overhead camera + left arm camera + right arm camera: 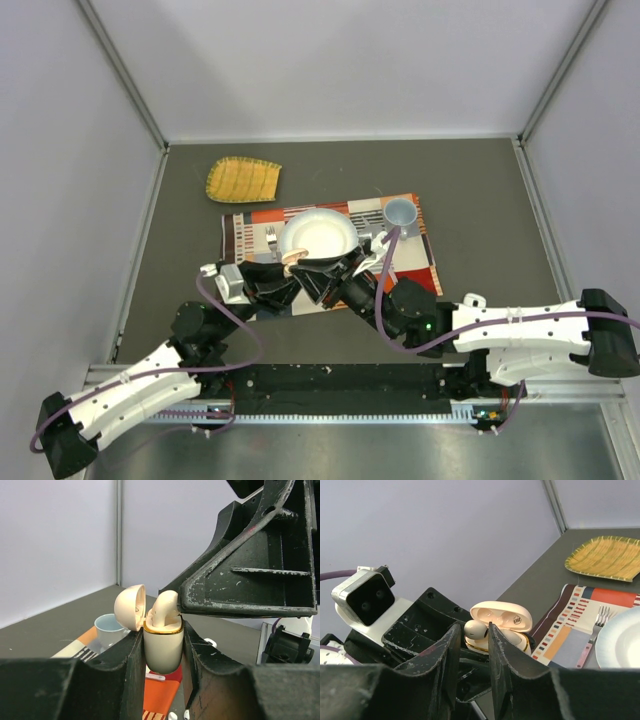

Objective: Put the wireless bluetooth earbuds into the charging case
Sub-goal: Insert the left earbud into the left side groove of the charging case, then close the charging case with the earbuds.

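The charging case (162, 652) is cream with a gold rim, and its lid (129, 606) is flipped open. My left gripper (162, 645) is shut on the case body and holds it upright above the placemat. One white earbud (164, 607) stands partly in the case's opening, its head sticking out. My right gripper (474, 630) is partly open around that earbud (476, 628), right over the open case (506, 621). In the top view both grippers meet at the case (293, 258), at the plate's near edge. Two tiny white pieces (186, 714) lie on the table below; I cannot tell what they are.
A white plate (318, 235) with a fork (270, 240) beside it and a pale blue cup (401, 212) sit on a patterned placemat (425, 262). A yellow ribbed dish (243, 180) lies at the back left. Grey walls enclose the table.
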{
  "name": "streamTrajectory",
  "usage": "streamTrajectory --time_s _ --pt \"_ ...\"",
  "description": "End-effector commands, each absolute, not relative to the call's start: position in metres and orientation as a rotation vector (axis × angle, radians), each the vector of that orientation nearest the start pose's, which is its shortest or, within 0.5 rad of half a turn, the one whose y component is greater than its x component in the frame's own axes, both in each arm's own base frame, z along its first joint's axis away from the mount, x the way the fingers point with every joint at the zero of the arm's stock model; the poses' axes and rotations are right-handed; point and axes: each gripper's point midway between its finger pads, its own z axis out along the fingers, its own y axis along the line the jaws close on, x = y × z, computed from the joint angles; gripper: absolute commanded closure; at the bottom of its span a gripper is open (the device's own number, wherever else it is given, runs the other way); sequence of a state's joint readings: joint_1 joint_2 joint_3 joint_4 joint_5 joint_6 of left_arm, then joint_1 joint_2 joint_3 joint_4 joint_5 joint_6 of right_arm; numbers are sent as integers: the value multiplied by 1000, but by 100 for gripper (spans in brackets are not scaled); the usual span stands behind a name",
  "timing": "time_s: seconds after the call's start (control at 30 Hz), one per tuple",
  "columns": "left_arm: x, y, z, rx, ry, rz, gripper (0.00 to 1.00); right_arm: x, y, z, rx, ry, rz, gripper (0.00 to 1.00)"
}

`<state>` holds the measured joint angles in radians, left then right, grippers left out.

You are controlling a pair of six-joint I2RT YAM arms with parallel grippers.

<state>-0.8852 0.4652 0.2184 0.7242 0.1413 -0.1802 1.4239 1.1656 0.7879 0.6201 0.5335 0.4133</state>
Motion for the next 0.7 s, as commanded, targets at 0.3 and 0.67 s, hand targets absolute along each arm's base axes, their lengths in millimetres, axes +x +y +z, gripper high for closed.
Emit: streamTrajectory --time_s 0.3,0.67 --pt "138 -222 341 481 900 -1054 100 126 365 375 -196 1295 1252 56" --pt "136 -222 338 490 915 -1058 100 137 329 394 -70 1289 1223 45"
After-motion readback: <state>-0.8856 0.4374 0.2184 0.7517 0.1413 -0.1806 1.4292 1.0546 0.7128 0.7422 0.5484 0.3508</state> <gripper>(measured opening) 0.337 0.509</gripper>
